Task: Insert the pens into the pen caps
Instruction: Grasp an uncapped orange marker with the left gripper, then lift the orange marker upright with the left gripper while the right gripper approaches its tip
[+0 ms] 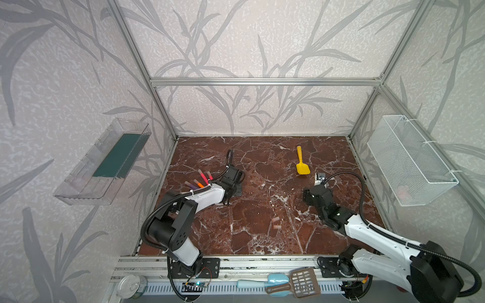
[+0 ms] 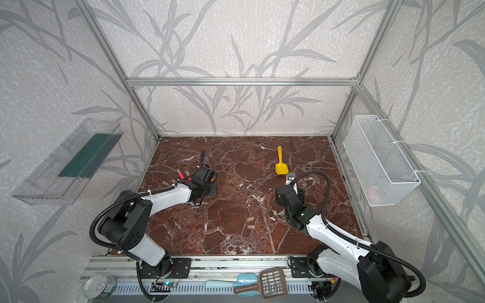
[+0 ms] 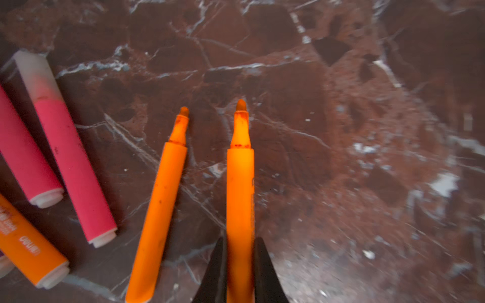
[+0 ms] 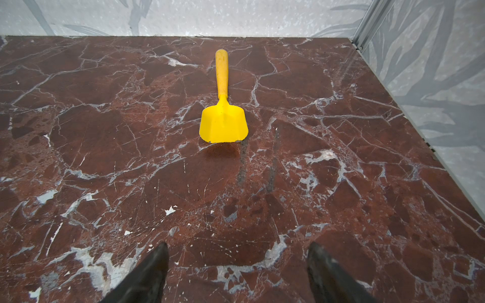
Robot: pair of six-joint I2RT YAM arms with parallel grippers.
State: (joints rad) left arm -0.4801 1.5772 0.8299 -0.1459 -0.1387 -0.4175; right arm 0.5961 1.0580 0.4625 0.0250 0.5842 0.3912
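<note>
In the left wrist view my left gripper (image 3: 240, 240) is shut on an orange pen (image 3: 240, 181), whose bare tip points away over the marble floor. A second uncapped orange pen (image 3: 160, 204) lies right beside it. Two pink pens (image 3: 70, 162) lie further off, one wearing a pale cap (image 3: 36, 73), with another orange pen (image 3: 29, 249) near them. In both top views the pens (image 1: 199, 181) cluster at the left. Two loose pen caps (image 1: 276, 223) lie mid-floor. My right gripper (image 4: 238, 246) stands open and empty above bare floor.
A yellow toy shovel (image 1: 301, 165) lies at the back right, ahead of the right gripper. A wire basket (image 1: 409, 160) hangs on the right wall, and a clear tray (image 1: 105, 162) on the left wall. Scoops (image 1: 294, 283) and a can (image 1: 131, 286) sit on the front rail.
</note>
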